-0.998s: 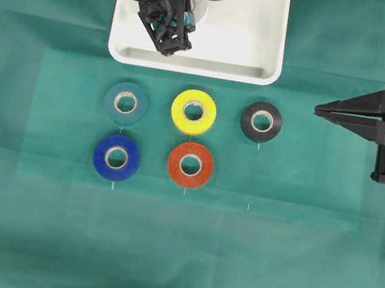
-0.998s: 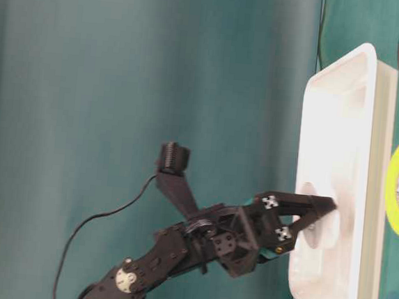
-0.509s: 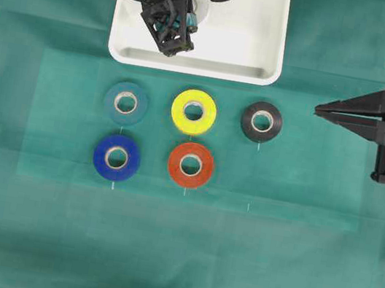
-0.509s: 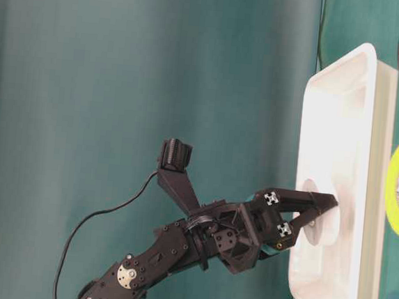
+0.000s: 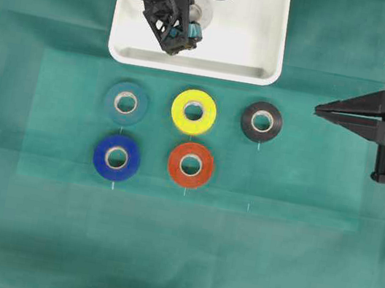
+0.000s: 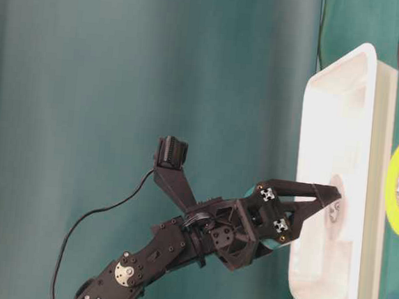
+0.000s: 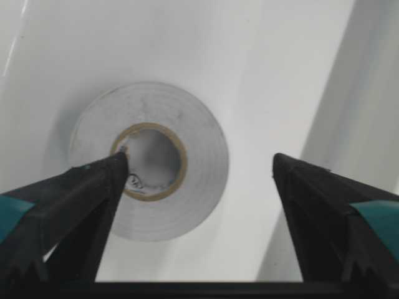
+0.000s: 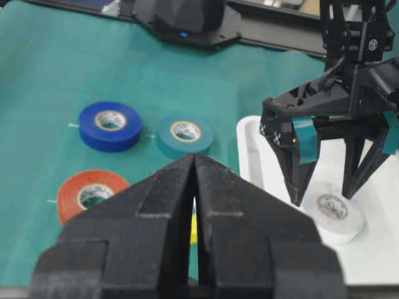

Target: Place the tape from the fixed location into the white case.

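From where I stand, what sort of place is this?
Probably a robotics test bench: a green cloth-covered table, colored tape rolls in neat rows, and two robot arms, the left gripper open over the tape in the white case.

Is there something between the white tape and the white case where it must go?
Nothing visible. The tape already lies flat on the floor of the white case, and the open left gripper hangs above it without touching it.

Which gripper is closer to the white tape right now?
Left. The left gripper is open directly above the white tape, which lies flat in the white case. The right gripper is shut, out at the table's right edge, far from the case.
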You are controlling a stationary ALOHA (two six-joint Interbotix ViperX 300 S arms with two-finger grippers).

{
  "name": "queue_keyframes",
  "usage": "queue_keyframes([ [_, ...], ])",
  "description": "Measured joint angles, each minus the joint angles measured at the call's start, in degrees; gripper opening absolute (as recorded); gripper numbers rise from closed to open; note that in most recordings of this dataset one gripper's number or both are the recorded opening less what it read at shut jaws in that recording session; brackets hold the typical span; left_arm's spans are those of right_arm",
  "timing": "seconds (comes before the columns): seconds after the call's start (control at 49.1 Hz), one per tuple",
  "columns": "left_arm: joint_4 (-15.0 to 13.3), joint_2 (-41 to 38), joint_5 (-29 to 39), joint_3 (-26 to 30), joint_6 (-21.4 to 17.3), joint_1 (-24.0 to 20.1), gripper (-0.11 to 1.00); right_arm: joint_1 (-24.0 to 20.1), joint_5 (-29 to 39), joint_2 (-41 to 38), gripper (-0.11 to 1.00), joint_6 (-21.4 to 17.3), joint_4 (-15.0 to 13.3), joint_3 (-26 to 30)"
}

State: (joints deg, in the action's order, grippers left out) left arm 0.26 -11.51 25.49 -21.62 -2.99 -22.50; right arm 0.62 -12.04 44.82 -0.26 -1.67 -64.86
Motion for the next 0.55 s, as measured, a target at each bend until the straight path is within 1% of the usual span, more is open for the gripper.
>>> queue_keyframes([
  [0.285,0.0,0.0,1.3,0.0,0.0,0.0,0.92,0.0,0.0,0.0,0.0,0.0,0.0,0.0],
  [0.407,0.0,0.4,3.3,0.5,0.1,0.0,0.92,0.0,0.0,0.0,0.0,0.0,0.0,0.0],
  [0.55,0.0,3.0,6.2,1.7,0.1,0.0,0.92,0.0,0.0,0.0,0.0,0.0,0.0,0.0],
])
